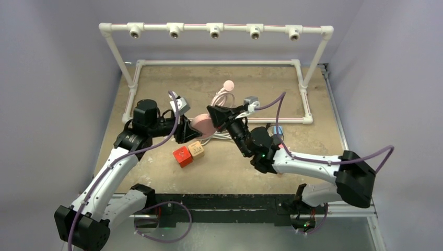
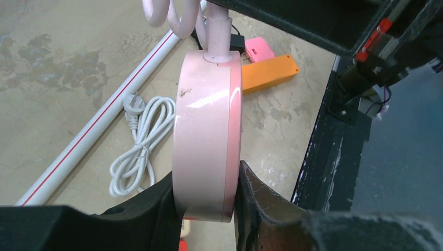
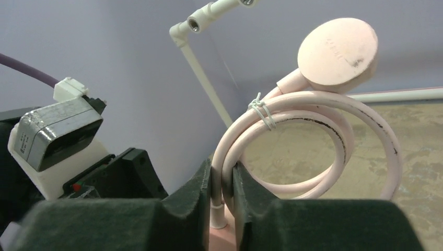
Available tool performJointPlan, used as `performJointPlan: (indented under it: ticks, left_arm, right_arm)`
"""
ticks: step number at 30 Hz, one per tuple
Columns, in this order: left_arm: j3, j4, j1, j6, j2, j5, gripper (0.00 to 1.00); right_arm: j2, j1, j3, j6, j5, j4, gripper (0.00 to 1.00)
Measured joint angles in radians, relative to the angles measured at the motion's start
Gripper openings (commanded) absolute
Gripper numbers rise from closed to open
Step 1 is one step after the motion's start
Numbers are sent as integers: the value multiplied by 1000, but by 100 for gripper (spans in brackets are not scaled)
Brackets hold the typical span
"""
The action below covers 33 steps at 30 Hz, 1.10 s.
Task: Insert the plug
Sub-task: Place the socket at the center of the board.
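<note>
A flat round pink socket body (image 2: 206, 120) stands on edge, and my left gripper (image 2: 206, 209) is shut on it, one finger against each flat face. From above the body (image 1: 202, 125) sits mid-table between both grippers. Its pink cable (image 3: 313, 104) rises in a tied coil and ends in a round pink plug head (image 3: 338, 48), which is also visible in the top view (image 1: 228, 83). My right gripper (image 3: 222, 193) is shut on the cable just above the body. A bundled white cord with a plug (image 2: 133, 103) lies on the table beyond.
A red block (image 1: 182, 156) and a tan block (image 1: 196, 149) lie just in front of the left gripper (image 1: 185, 130). A white pipe frame (image 1: 219, 29) fences the table's back half. An orange block (image 2: 269, 72) and a pink item (image 2: 259, 48) lie near the table edge.
</note>
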State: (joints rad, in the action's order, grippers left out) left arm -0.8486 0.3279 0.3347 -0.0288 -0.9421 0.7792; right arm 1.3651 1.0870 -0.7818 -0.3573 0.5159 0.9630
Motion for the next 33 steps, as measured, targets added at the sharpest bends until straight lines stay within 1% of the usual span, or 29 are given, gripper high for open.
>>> performJointPlan:
  ticks: [2,3,4,7,10,14,17,19,22,26,30,33]
  left_arm:
    - [1,21,8,63,7,-3,0]
    - [3,33,9,99,14,-19,0]
    - [5,43,8,129,19,-32,0]
    - [24,89,9,263,45,-84,0]
    - [57,141,20,412,77,-134,0]
    - [106,198,58,567,105,-183,0]
    - [138,237,116,662,115,-221,0]
    - [156,248,164,708,127,-241,0]
    - [188,247,262,777,164,-274,0]
    - [248,224,394,891,224,-317,0]
    - [343,193,460,1041,301,-344,0]
    - [431,199,475,1191,377,-356,0]
  right_arm:
    - [-51,0,19,-30,-19,-65,53]
    - [-88,2,32,-49,-37,-112,61]
    - [-130,5,42,-70,-58,-166,67]
    - [-263,11,53,-116,-126,-352,76]
    - [-383,13,53,-143,-187,-533,80]
    - [-513,13,53,-177,-243,-771,81]
    - [-588,13,53,-206,-246,-939,80]
    - [-622,13,53,-216,-242,-1018,79]
    - [-640,13,53,-220,-225,-1088,78]
    - [-607,13,51,-218,-206,-1134,78]
    - [-533,13,51,-212,-193,-1143,77]
    - [-494,13,51,-210,-192,-1149,77]
